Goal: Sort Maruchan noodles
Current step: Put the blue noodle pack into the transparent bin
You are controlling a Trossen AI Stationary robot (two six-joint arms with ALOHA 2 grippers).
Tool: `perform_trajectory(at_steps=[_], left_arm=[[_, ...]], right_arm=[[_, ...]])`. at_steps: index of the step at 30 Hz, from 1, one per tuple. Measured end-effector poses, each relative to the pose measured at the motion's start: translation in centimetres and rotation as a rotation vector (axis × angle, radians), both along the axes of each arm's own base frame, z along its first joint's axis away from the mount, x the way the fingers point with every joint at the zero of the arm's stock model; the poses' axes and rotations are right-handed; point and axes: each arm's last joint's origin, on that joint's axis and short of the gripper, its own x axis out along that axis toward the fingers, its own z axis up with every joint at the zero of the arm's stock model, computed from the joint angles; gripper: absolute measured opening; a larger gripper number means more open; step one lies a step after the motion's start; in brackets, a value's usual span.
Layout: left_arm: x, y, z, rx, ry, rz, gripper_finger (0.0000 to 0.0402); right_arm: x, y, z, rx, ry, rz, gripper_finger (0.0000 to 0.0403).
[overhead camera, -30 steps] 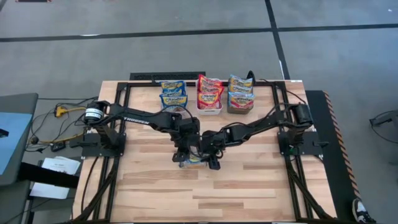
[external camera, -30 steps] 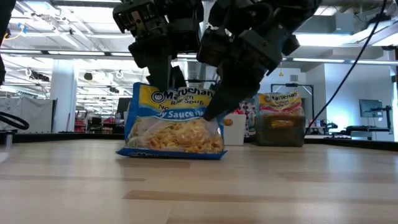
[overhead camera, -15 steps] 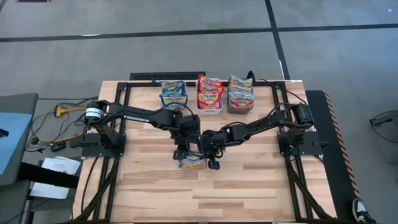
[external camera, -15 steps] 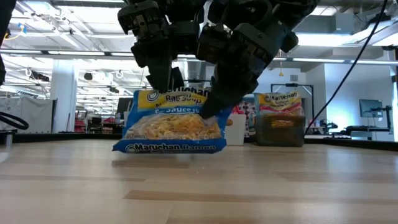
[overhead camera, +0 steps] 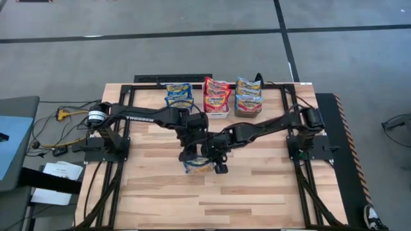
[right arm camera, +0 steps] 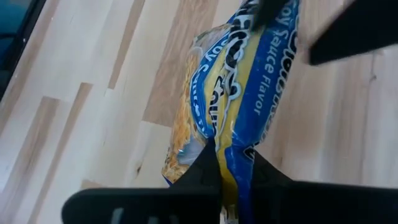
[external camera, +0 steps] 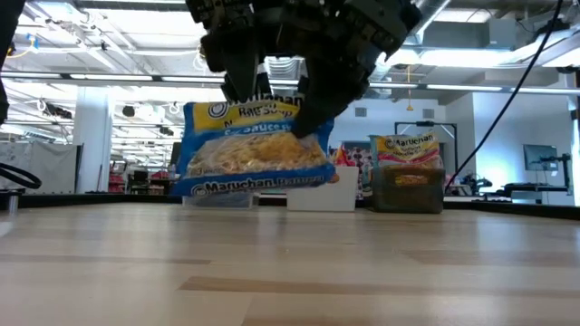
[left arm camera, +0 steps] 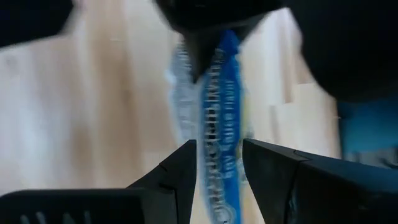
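Note:
One blue-and-yellow Maruchan noodles packet (external camera: 254, 149) hangs over the middle of the table, and only my right gripper is shut on its upper edge; my left is part open around it. My left gripper (external camera: 237, 91) is at the packet's upper left and my right gripper (external camera: 308, 118) at its upper right. From above, the packet (overhead camera: 198, 167) shows just below the two wrists. More noodle packets stand in three bins at the far edge. My left gripper has the packet's crimped top edge (left arm camera: 219, 158) between its two part-open fingers, near the upper left corner. The fingers come from above, pointing down. The packet hangs below them, clear of the table. My right gripper pinches the packet's top edge (right arm camera: 235, 146) near the upper right corner, between its two fingers. It comes slanting down from the table's right. The packet hangs below, its printed face toward the near edge and its lower edge off the table.
At the far edge stand a clear bin (overhead camera: 178, 97) with blue-and-yellow packets, a white bin (overhead camera: 216, 112) with red packets and a dark bin (overhead camera: 248, 110) with orange-and-blue ones. Bare wood (overhead camera: 244, 199) lies toward the near edge.
Both grippers have gone up together with the packet. A second ago its lower edge stood on the table. Now the whole packet hangs clear, with its lower edge tipped a little toward the near side.

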Motion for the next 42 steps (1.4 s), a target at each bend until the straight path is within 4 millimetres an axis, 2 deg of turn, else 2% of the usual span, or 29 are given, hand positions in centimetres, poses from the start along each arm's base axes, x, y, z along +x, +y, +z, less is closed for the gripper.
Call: perform_trajectory(at_steps=[7, 14, 21, 30, 42], left_arm=[[-0.4, 0.4, 0.2, -0.187, 0.038, -0.031, 0.0140], [-0.6, 1.6, 0.1, -0.186, 0.058, 0.023, 0.0188], [-0.6, 1.6, 0.1, -0.137, 0.047, 0.026, 0.0220], [-0.5, 1.8, -0.1, -0.041, 0.048, 0.057, 0.0223], [-0.7, 1.4, -0.1, -0.116, 0.053, 0.008, 0.0223]], right_arm=[[0.1, -0.1, 0.9, -0.033, 0.021, 0.014, 0.0018], [-0.2, -0.1, 1.4, -0.034, 0.029, 0.011, 0.0018], [-0.5, -0.5, 2.6, -0.028, -0.014, -0.002, 0.0018], [-0.7, -1.1, 3.3, 0.006, -0.021, -0.030, 0.0020], [-0.7, -1.1, 3.5, 0.008, -0.027, -0.053, 0.0019]])
